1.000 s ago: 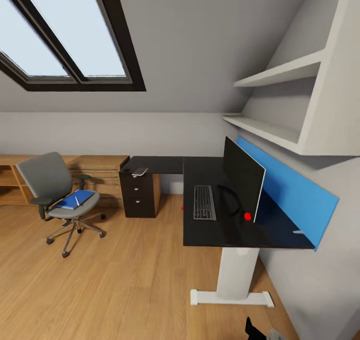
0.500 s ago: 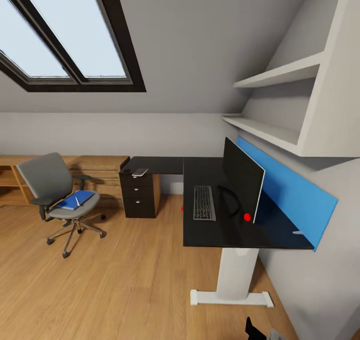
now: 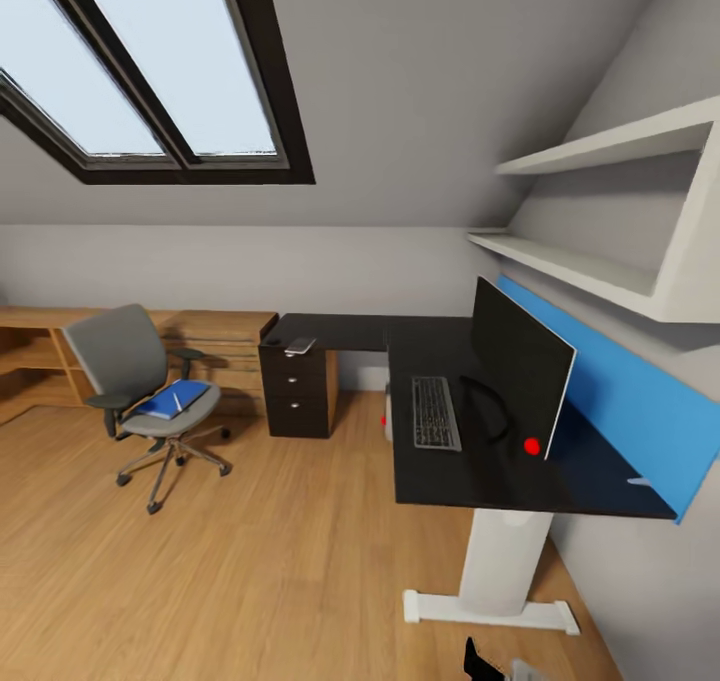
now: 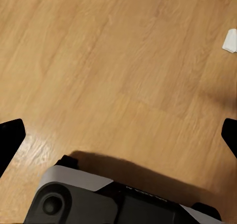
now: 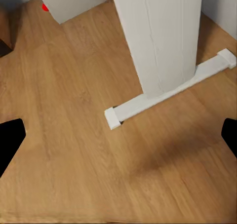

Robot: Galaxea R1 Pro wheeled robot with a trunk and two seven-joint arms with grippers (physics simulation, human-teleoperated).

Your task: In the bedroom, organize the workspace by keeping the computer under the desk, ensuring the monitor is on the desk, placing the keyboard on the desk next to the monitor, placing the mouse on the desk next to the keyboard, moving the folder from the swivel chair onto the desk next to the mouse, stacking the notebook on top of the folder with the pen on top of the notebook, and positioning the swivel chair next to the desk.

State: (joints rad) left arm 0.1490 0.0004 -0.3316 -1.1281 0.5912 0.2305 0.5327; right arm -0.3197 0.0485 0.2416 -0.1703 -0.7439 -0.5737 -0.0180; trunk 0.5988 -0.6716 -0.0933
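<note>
Blue folder (image 3: 168, 400) lies on grey swivel chair (image 3: 135, 379); keyboard (image 3: 435, 413) beside monitor (image 3: 520, 366).

The L-shaped bench (image 3: 440, 481) has a glossy black top carrying the monitor (image 3: 520, 366), with the keyboard (image 3: 435, 413) just beside its stand. A small pale item (image 3: 300, 345) lies above the dark drawer unit (image 3: 296, 396). On the wooden floor (image 3: 250, 561) stand the bench's white leg (image 3: 505, 561) and the swivel chair (image 3: 145, 391), whose seat bears the blue folder (image 3: 172, 400).
</note>
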